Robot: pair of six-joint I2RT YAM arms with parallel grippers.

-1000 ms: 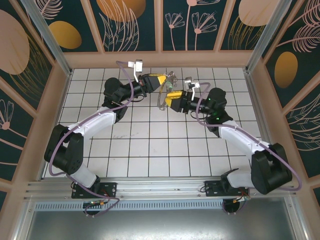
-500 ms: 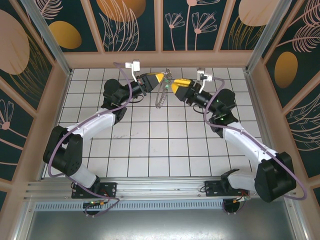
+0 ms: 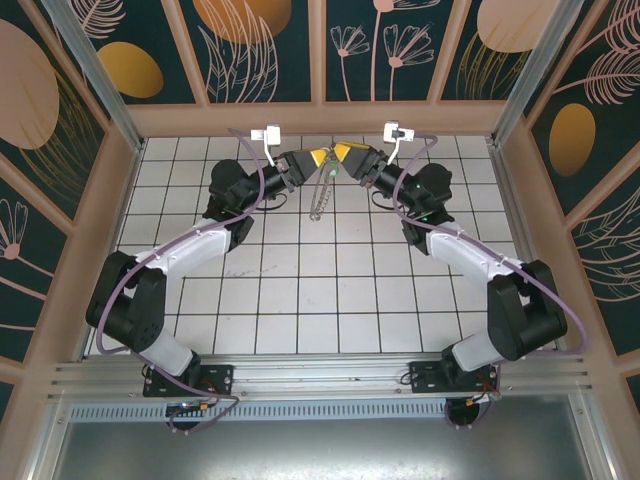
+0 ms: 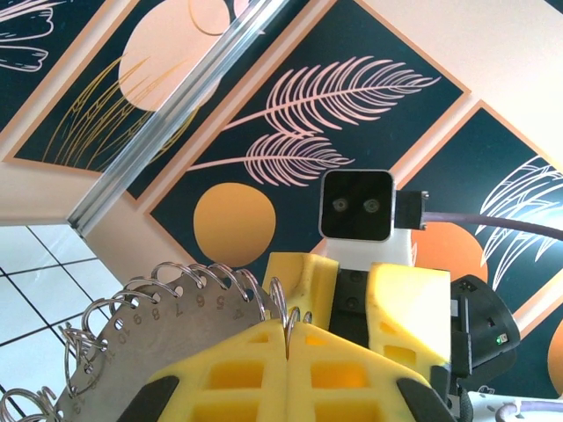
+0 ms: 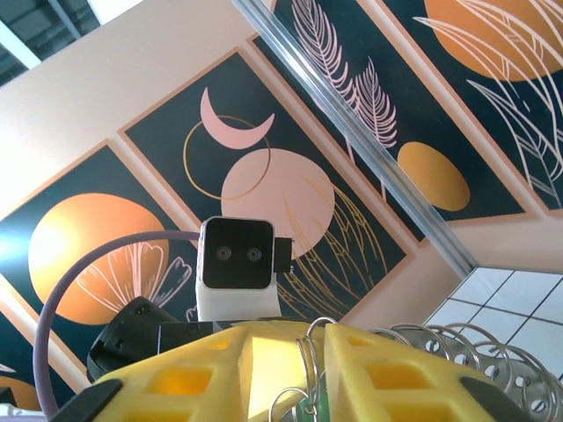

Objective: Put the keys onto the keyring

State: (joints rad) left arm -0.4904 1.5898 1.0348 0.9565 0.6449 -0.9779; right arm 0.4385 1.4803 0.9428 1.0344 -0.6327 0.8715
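Holding the keyring [image 3: 320, 195] up off the table [image 3: 300, 290] at the far middle, pinched flat in the fully closed left gripper [image 3: 321, 158]. Hangs down from that pinch, well clear of the tiles. Probably lifted like this to keep the loops free and presented to the right gripper [image 3: 342, 153], parked tip to tip just beside the left one. Seen from the left wrist: looks like a thin grey metal plate with a curved edge, tiny stamped digits beside a row of holes, one silvery wire loop per hole, fanned along that edge. Seen from the right wrist: narrow gap on the right gripper, one wire loop standing in it. Cannot tell whether pinched or merely straddled. Also a sliver of bright green low between those fingers [image 5: 387, 387], likely the head of the key [image 5: 313, 410]; mostly hidden, so can't confirm a hold. Reads as mid-threading, lining key up with a loop. Expect springy, slippery loops, so needs a steady left-side hold.
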